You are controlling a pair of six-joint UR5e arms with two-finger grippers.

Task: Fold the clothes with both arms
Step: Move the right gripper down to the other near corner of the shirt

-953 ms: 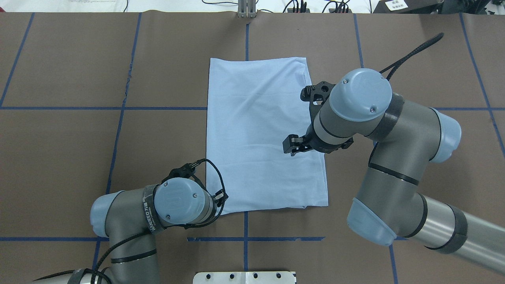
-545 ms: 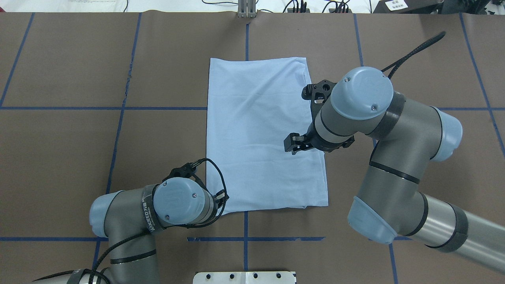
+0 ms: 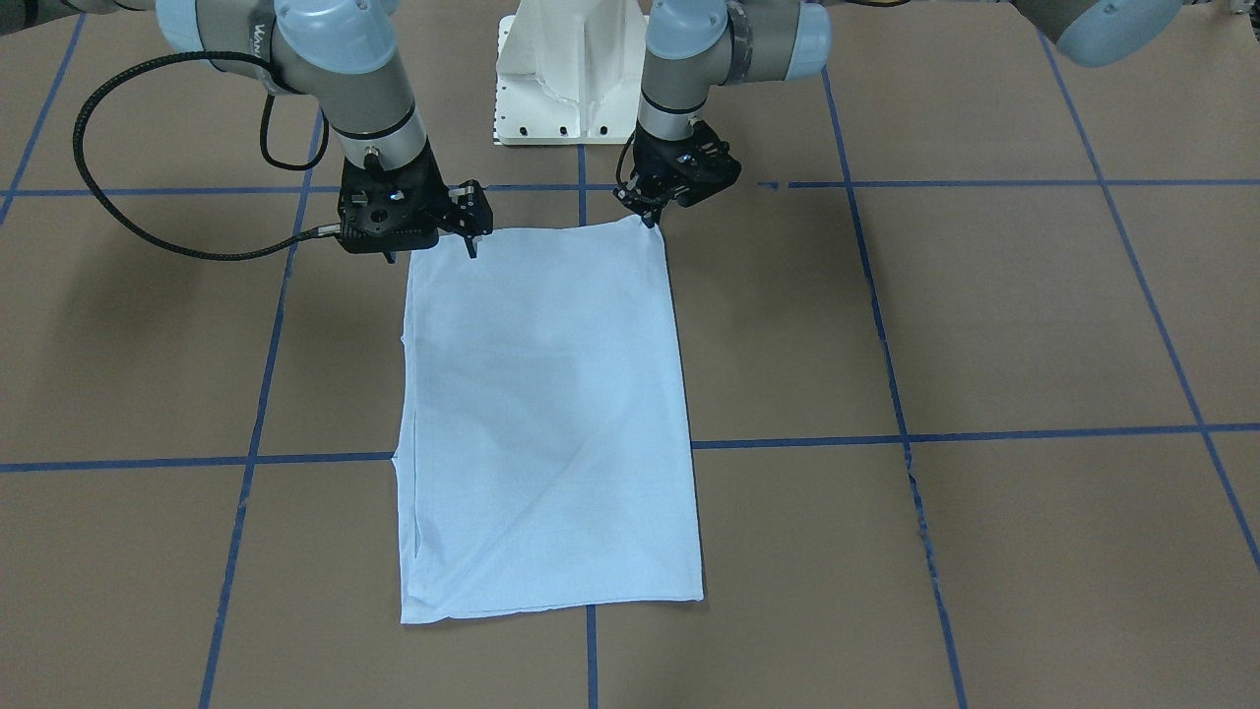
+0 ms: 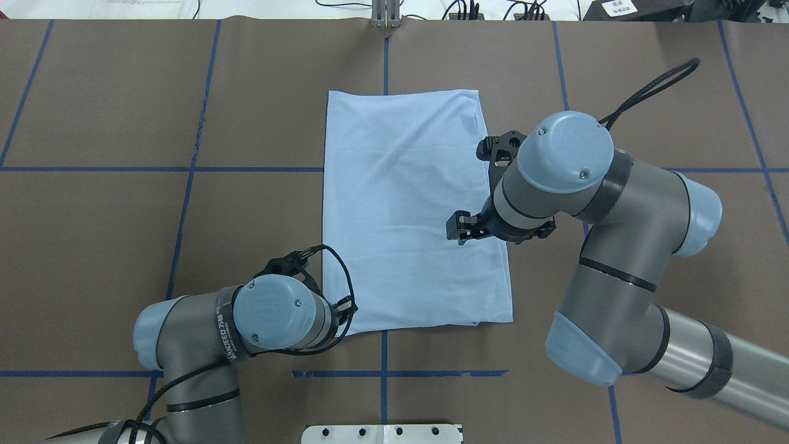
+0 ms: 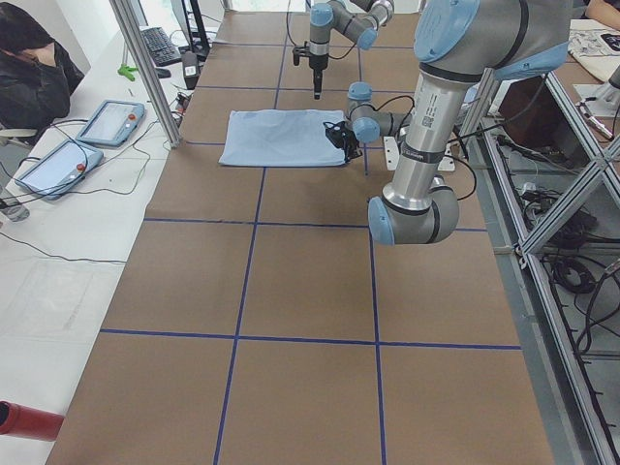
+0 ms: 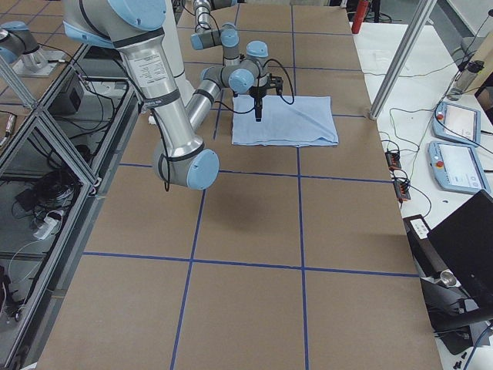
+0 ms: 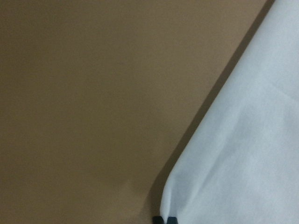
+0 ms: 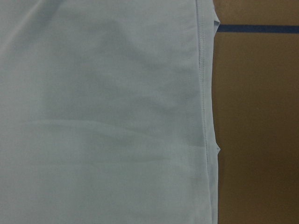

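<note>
Your left fingers (image 7: 160, 219) are drawn almost together right at the near corner of the T-shirt (image 4: 407, 203). They look pinched on that corner, though the wrist view shows only their tips. That corner suits a lengthwise fold, because a grip there lets you carry the near edge over toward the far edge. Your right fingers (image 4: 457, 227) hang above the cloth on the opposite long side and hold nothing. They stand wide open, and the right wrist view shows only flat fabric, a stitched hem and bare tabletop (image 4: 111, 246) beyond it. The shirt is already a long narrow rectangle, lying flat and fairly smooth on the tabletop with sleeves and collar tucked out of sight. The left arm (image 4: 271, 311) is crouched low by its corner, while the right arm (image 4: 616, 246) sits higher. The right fingers therefore probably need to drop to the matching near corner so that both sides lift evenly.
</note>
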